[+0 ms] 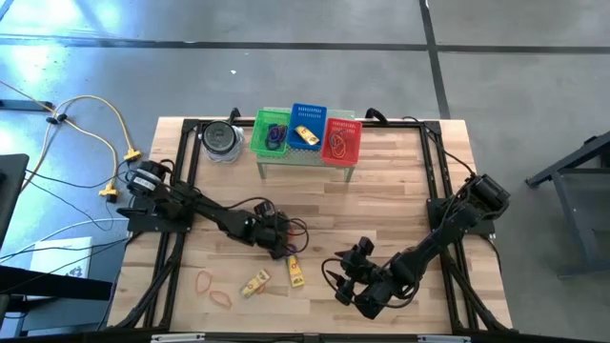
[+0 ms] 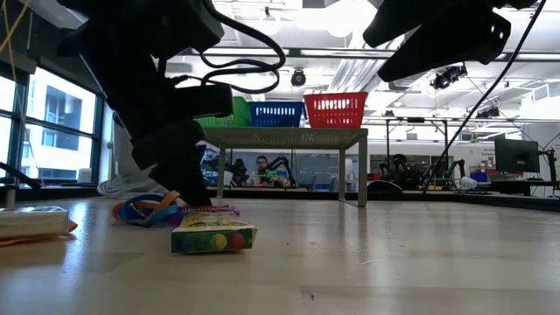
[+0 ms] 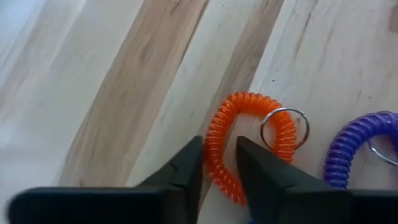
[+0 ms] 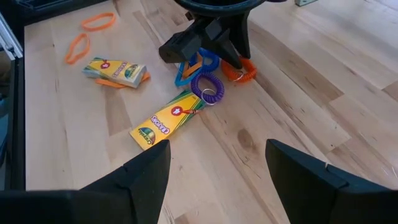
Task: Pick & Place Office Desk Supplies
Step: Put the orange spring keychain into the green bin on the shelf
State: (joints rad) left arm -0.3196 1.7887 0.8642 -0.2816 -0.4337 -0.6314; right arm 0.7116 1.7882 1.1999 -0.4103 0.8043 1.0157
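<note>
Bright overhead ceiling lights; left wrist view blurred, backlit low view.

We see an orange coil loop (image 3: pixel 249 140), purple coil (image 4: pixel 208 89), two yellow crayon boxes (image 4: pixel 166 119) and orange bands (image 1: pixel 213 289) lying flat near the worktop's front-left edge.

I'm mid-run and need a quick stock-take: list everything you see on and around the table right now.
Orange spiral coil wristband with metal ring: one, between the left gripper's fingers.
Purple spiral coil: one, beside it.
Blue loop: one, under the left gripper.
Yellow crayon boxes: two, front centre.
Thin orange rubber bands: two, front left.
Mesh baskets: green, blue, red, on a small stand at the back.
Round coil of grey cable: one, left of the baskets.
Left gripper: closing on the orange coil.
Right gripper: open, front right, empty.
</note>
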